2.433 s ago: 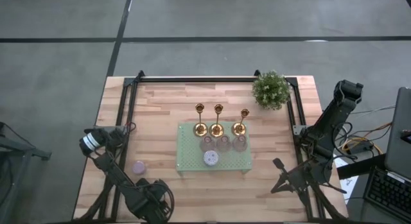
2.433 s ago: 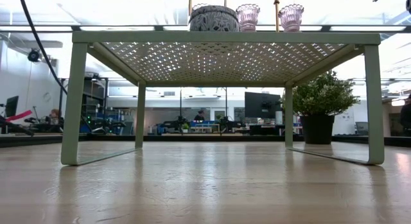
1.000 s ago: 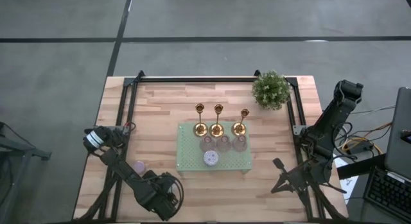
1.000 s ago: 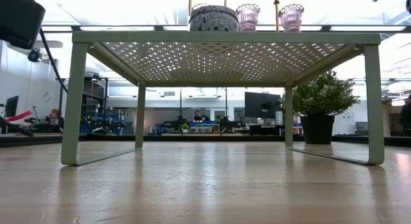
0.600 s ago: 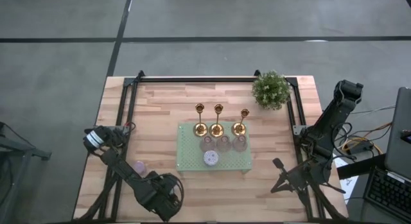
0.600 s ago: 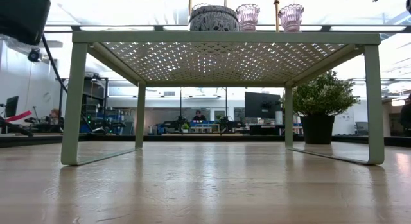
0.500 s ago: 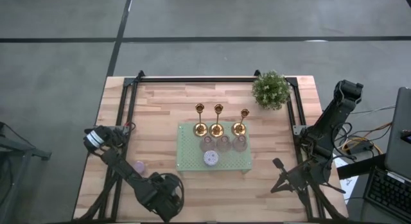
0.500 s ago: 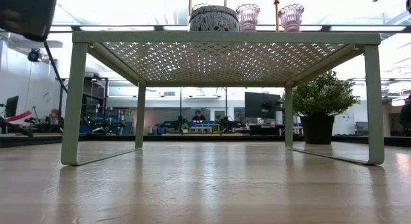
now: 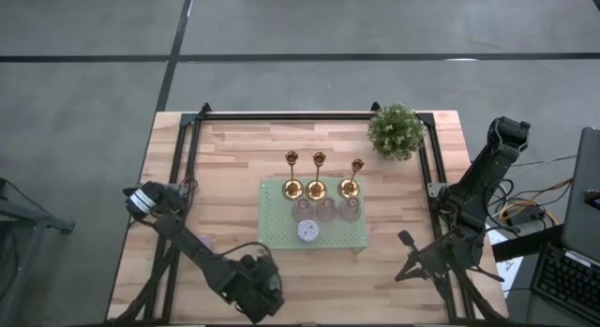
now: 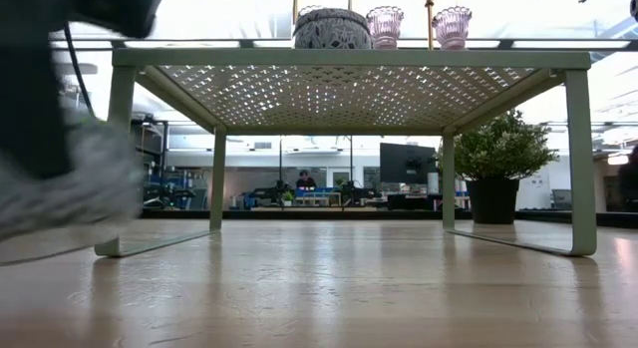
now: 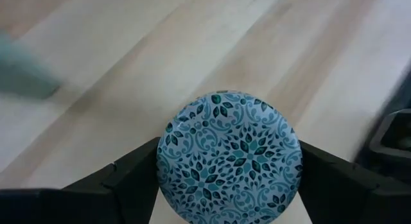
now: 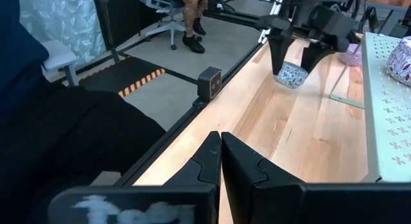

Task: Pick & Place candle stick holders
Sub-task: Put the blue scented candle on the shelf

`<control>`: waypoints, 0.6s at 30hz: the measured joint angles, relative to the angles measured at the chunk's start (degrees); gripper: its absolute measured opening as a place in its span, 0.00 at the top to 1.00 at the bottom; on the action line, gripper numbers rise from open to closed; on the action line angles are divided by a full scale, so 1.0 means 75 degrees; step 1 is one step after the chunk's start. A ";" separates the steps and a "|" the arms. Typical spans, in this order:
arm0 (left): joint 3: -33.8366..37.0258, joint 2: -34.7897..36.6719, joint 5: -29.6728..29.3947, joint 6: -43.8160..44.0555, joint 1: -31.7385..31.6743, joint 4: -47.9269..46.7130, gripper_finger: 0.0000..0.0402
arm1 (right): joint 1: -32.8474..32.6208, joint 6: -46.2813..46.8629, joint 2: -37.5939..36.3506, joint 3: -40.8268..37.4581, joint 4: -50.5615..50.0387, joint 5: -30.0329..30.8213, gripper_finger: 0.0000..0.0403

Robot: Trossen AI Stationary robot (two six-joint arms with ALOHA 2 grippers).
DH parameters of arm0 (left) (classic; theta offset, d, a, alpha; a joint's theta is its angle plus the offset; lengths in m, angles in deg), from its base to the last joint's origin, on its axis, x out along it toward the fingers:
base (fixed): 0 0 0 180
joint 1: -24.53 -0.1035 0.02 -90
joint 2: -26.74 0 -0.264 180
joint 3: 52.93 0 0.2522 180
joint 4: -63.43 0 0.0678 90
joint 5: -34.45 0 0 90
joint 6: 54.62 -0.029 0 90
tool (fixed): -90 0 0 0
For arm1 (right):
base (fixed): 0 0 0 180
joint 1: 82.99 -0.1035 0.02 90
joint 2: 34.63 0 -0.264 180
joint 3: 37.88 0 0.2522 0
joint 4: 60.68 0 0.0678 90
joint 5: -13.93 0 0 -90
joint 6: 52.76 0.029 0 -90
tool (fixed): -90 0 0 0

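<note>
Near the front edge of the counter (image 9: 225,177), left of the green perforated rack (image 9: 281,235), the left claw (image 9: 255,282) carries a squat round holder with a blue-green floral pattern (image 11: 229,156), its two fingers (image 11: 131,179) spread wide against the holder's sides; the right wrist view shows this holder (image 12: 291,75) lifted clear of the wood, close to the rack's near leg. On the rack stand three slim gold holders (image 9: 318,174) in a row along its far side, three small pinkish cups (image 9: 325,209) just in front of them, and a pale patterned round holder (image 9: 307,230) nearer the front. One more small pink holder (image 9: 203,243) sits on the bare wood beside the left arm. A potted plant (image 9: 396,130) occupies the far right corner, well apart from the rack. Open boards run along the front and left of the rack. The right claw (image 12: 220,147) waits at the right edge of the counter, fingers pressed together and empty.
</note>
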 joint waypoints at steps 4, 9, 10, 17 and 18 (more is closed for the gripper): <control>-0.0005 -0.0027 -0.0157 -0.0575 -0.0199 0.0901 0.22 | -0.0001 0.0000 0.0000 -0.0009 0.0005 0.0003 0.98; -0.0285 -0.0226 -0.0351 -0.0875 -0.0434 0.1092 0.22 | 0.0000 0.0000 0.0000 -0.0009 0.0009 0.0003 0.98; -0.0370 -0.0299 -0.0351 -0.0879 -0.0474 0.1092 0.22 | -0.0003 0.0003 0.0000 -0.0009 0.0009 0.0003 0.98; -0.1466 -0.0980 -0.0340 -0.1666 -0.0623 0.1114 0.23 | 0.0000 0.0041 0.0000 -0.0009 0.0010 0.0000 0.98; -0.1676 -0.1095 -0.0343 -0.1757 -0.0644 0.1089 0.23 | -0.0001 0.0040 0.0000 -0.0009 0.0009 0.0003 0.98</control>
